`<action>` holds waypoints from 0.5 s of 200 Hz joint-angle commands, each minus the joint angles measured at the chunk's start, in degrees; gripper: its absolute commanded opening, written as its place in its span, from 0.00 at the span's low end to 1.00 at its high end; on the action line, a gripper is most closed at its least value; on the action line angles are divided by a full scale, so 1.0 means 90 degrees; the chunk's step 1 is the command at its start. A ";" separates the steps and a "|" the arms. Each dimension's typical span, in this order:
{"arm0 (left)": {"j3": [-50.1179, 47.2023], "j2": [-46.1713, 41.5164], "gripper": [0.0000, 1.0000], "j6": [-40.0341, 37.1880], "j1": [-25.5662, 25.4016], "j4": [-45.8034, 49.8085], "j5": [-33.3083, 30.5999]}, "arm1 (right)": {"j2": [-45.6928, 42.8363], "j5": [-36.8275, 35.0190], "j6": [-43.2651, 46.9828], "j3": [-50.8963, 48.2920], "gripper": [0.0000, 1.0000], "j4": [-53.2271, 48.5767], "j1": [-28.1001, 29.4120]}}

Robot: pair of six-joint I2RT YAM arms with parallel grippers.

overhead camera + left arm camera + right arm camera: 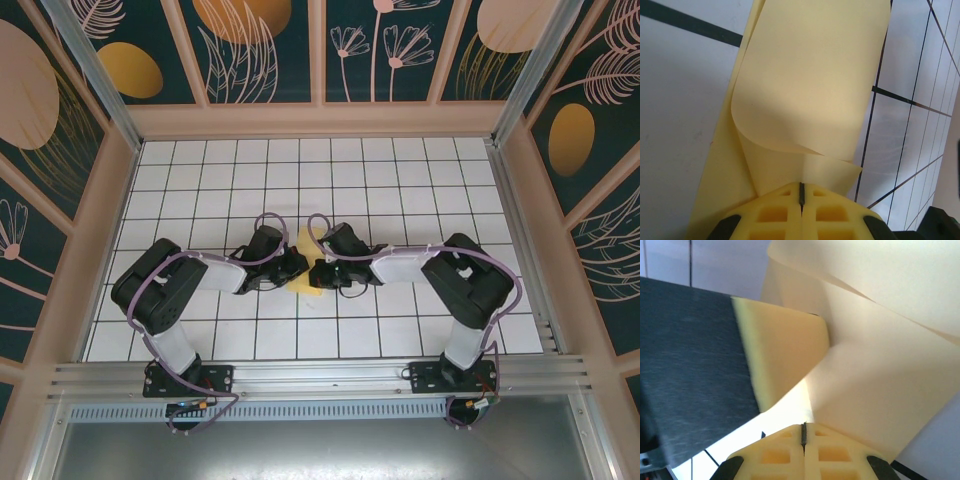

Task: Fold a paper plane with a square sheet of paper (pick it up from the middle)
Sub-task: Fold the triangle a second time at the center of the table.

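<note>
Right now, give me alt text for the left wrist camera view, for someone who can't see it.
The left pincer, shut, pinches a yellow-orange sheet of paper that curls over ahead of it, above a white gridded table.

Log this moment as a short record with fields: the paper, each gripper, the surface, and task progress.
paper: yellow paper, curled over itself rather than flat, lying between the two grippers
left gripper: jaws shut, apparently pinching the paper's edge at the fingertips
right gripper: jaws shut, apparently pinching the paper too, close beside the left one
surface: white gridded table
progress: no dart shape formed yet
</note>
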State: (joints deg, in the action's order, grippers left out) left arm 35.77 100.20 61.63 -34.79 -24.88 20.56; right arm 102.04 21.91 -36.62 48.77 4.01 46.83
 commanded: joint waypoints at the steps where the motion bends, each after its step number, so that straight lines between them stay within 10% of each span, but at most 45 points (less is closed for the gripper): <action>1: -0.0137 0.0279 0.00 -0.0066 0.0037 0.0429 -0.0136 | 0.0061 -0.0176 -0.0110 0.0079 0.00 -0.0213 0.0000; 100: -0.0136 0.0268 0.00 -0.0070 0.0032 0.0461 -0.0162 | -0.0275 -0.0151 0.0143 0.0295 0.00 -0.0499 0.0002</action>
State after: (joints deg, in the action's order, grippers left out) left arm 35.77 100.25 61.63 -34.76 -24.91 20.58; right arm 102.15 21.06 -36.36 49.76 2.31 46.83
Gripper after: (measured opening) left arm 0.052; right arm 0.051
